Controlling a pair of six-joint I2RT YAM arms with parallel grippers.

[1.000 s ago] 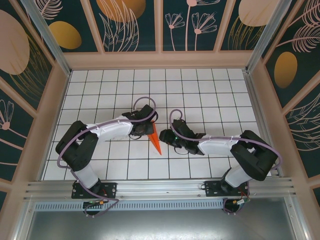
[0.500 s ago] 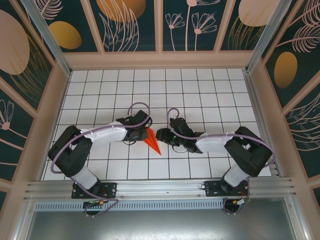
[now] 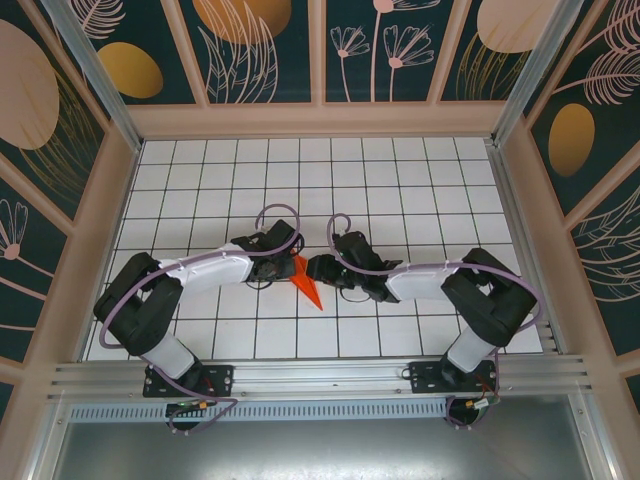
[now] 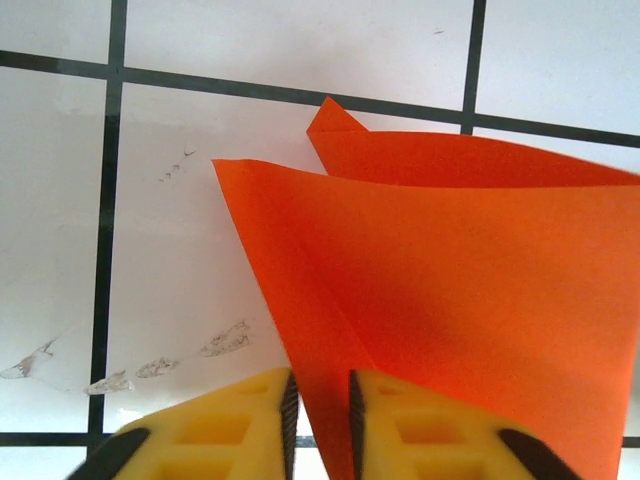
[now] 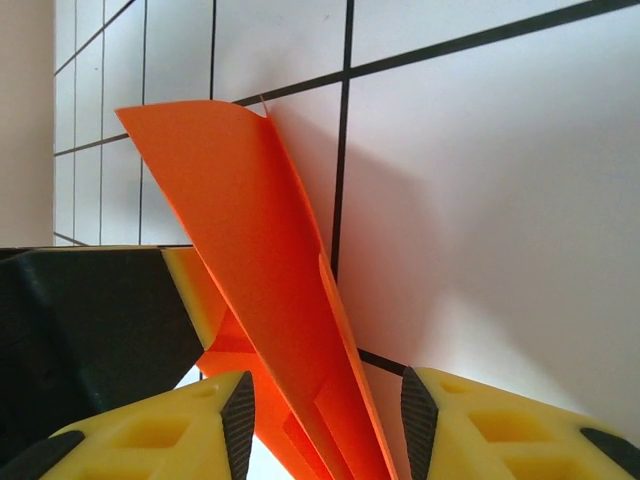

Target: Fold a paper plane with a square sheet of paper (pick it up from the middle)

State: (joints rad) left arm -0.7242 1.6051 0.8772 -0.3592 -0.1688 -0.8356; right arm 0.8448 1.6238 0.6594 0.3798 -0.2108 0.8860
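1. The worktop [image 3: 400,180] is a white surface ruled into square tiles by thin black lines, and it is boxed in on three sides.
2. The walls [image 3: 270,50] are dark teal panels printed with gold ovals and pale line-drawn plants, set in beige frames. Grey metal posts stand at the two far corners.
3. An aluminium rail [image 3: 320,375] runs along the near edge and carries both arm bases.
4. The paper plane [image 3: 306,284], a narrow orange dart, sits near the middle of the worktop between the two arms, with its tip pointing toward the near edge.
5. The left pincer [image 4: 320,400] is closing on the plane's folded edge, its yellow pads still a little apart with the paper [image 4: 450,300] not yet pinched between them.
6. The right pincer [image 5: 322,420] is released. Its pads stand apart on either side of the upright orange fold [image 5: 260,270], and white tile shows beside one pad.
7. Faint grey scuff marks [image 4: 160,368] smudge the tile just beside the left pincer.
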